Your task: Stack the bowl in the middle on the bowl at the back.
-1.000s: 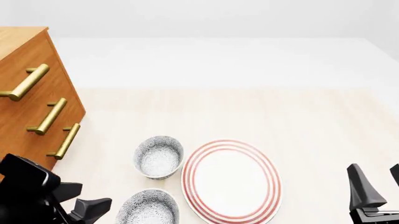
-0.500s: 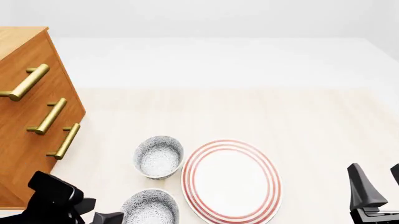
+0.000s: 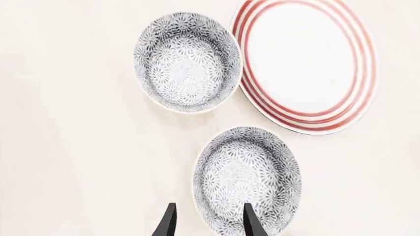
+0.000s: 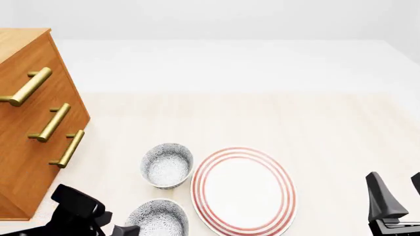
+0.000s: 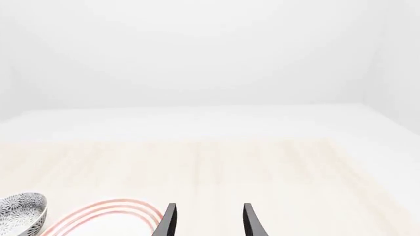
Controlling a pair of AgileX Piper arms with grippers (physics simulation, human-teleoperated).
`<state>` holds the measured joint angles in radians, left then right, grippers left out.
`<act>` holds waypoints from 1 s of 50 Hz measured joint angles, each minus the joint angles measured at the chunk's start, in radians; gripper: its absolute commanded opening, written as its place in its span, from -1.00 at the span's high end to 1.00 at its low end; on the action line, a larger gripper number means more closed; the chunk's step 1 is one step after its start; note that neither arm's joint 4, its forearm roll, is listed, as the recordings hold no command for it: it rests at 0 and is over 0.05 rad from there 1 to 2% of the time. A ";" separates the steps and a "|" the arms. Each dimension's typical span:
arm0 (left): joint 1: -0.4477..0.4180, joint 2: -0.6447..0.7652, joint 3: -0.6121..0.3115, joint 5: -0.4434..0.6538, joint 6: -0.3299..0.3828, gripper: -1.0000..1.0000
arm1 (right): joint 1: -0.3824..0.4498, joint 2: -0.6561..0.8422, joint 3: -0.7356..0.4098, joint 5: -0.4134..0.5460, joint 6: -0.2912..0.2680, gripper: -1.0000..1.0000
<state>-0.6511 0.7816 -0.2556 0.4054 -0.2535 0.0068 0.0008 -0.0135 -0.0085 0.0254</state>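
Two speckled white bowls sit left of centre. The bowl at the back (image 4: 166,164) (image 3: 187,61) stands beside the plate. The bowl in the middle (image 4: 157,219) (image 3: 247,180) lies nearer the front edge. My left gripper (image 4: 127,230) (image 3: 208,223) is open above the near bowl's left rim, one finger outside the wall and one over the inside. Nothing is held. My right gripper (image 4: 399,191) (image 5: 208,222) is open and empty at the front right, far from both bowls. Its wrist view catches only the edge of a speckled bowl (image 5: 19,209) and part of the plate.
A large red-ringed white plate (image 4: 243,189) (image 3: 305,64) lies just right of the bowls, almost touching the back one. A wooden dresser (image 4: 33,123) with brass handles stands along the left side. The light wood table (image 4: 295,118) stretches back behind them.
My left arm has moved right toward the near bowl, bringing its fingers to the bowl's left rim. The bowls, plate and right arm have not moved.
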 measured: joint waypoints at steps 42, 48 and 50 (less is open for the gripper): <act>0.001 0.209 0.074 -0.255 0.001 1.00 | 0.001 0.000 0.001 -0.001 0.003 -1.00; 0.003 0.224 0.074 -0.272 0.004 1.00 | 0.001 0.000 0.002 -0.001 0.004 -1.00; 0.005 0.229 0.074 -0.278 0.003 1.00 | 0.001 0.000 0.002 -0.002 0.005 -1.00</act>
<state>-0.6465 1.0104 -0.1812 0.1274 -0.2501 0.0082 0.0009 -0.0117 -0.0102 0.0300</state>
